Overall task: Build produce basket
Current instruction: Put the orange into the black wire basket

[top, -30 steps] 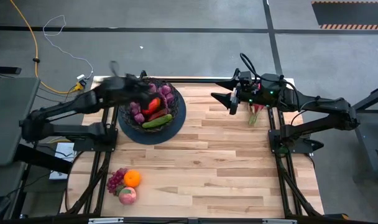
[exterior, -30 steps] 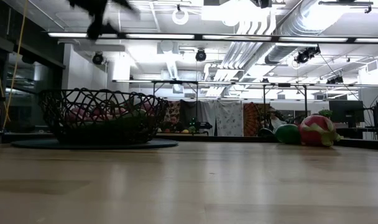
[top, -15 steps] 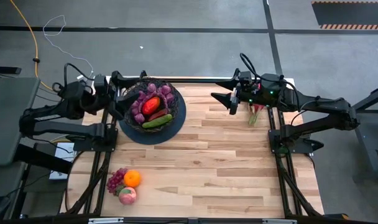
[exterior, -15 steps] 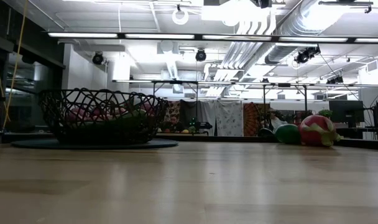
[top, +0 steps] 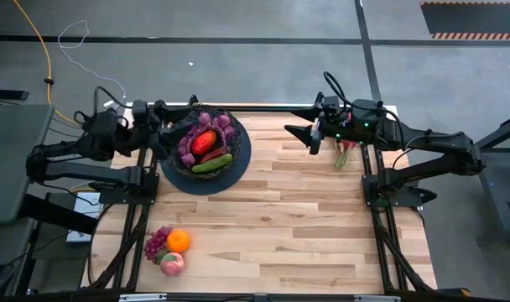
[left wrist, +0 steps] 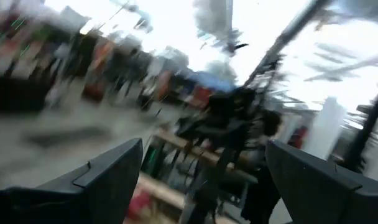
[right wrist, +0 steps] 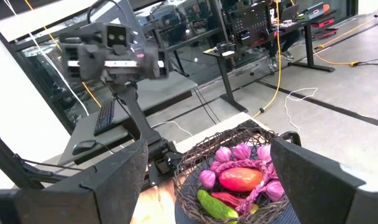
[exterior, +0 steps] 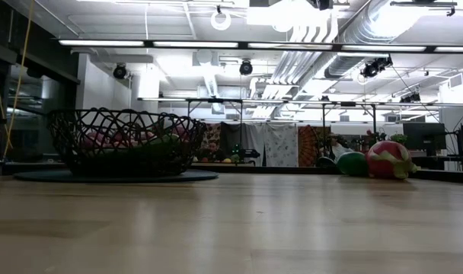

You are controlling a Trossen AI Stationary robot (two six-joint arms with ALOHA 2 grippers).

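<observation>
The black wire-mesh basket point(top: 205, 144) stands on its dark round base at the far left of the table. It holds pink-purple pieces, a red-orange mango point(top: 204, 141) and a green cucumber point(top: 211, 164); it also shows in the right wrist view point(right wrist: 239, 174) and the low view point(exterior: 125, 141). My left gripper point(top: 163, 127) is open and empty just left of the basket; its own view point(left wrist: 204, 149) is blurred. My right gripper point(top: 299, 134) is open and empty at the far right, facing the basket point(right wrist: 204, 149). Purple grapes point(top: 157, 243), an orange point(top: 178, 241) and a pink peach point(top: 172, 263) lie at the near left.
A pink and green piece of produce point(top: 343, 155) lies beside my right arm's base; in the low view a green piece point(exterior: 353, 164) and a pink-red piece point(exterior: 387, 160) show at the right. The table's bare wooden middle point(top: 280, 218) lies between the basket and the loose fruit.
My left gripper has drawn back from above the basket toward the table's left edge and gone up; it has left the low view's top. The basket and its contents have stayed in place. My right arm has kept still.
</observation>
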